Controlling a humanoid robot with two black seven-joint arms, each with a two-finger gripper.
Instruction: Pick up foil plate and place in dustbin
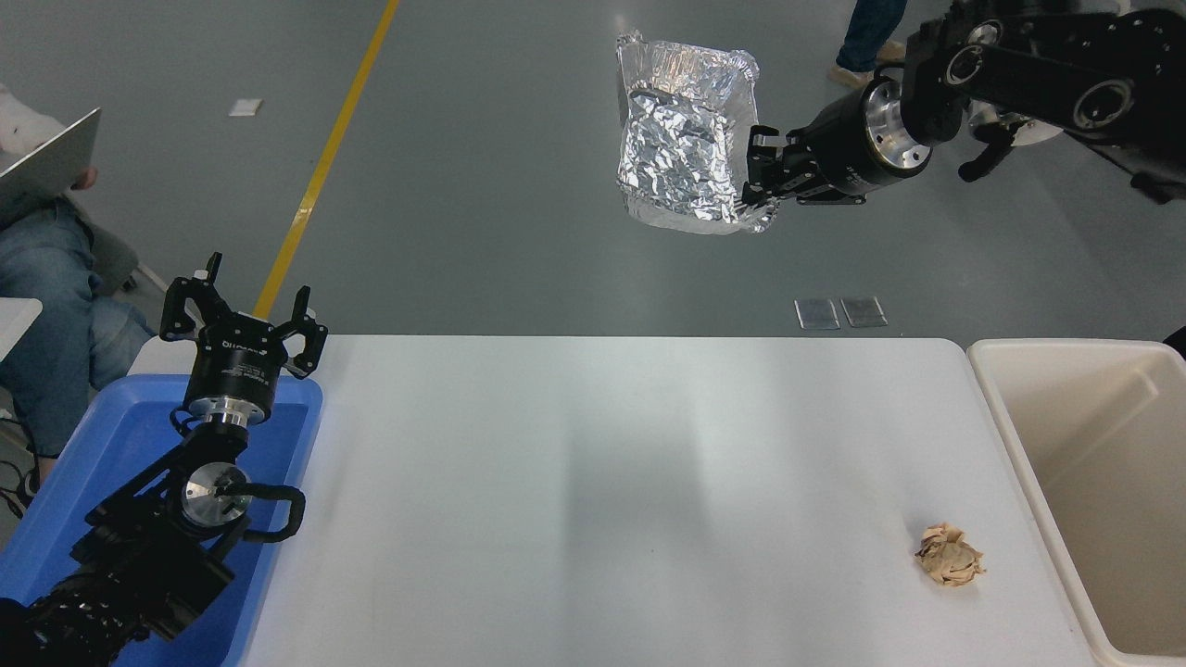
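Foil plate point(684, 148): crinkled silver tray, held aloft well above and beyond the worktop point(630, 500) far edge, tilted with hollow side toward camera, long axis approx. vertical in view. Right tool point(762, 171): clamped on plate's right rim, arm entering from upper right. Dustbin point(1019, 445): cream, open, at worktop's right end, lying below and to the right of plate; likely next move = swing right and down over the opening, then release. Left tool point(243, 310): fingers apart, parked over blue tub point(287, 435), far from bin. Tan paper wad point(949, 554): near bin, on worktop.
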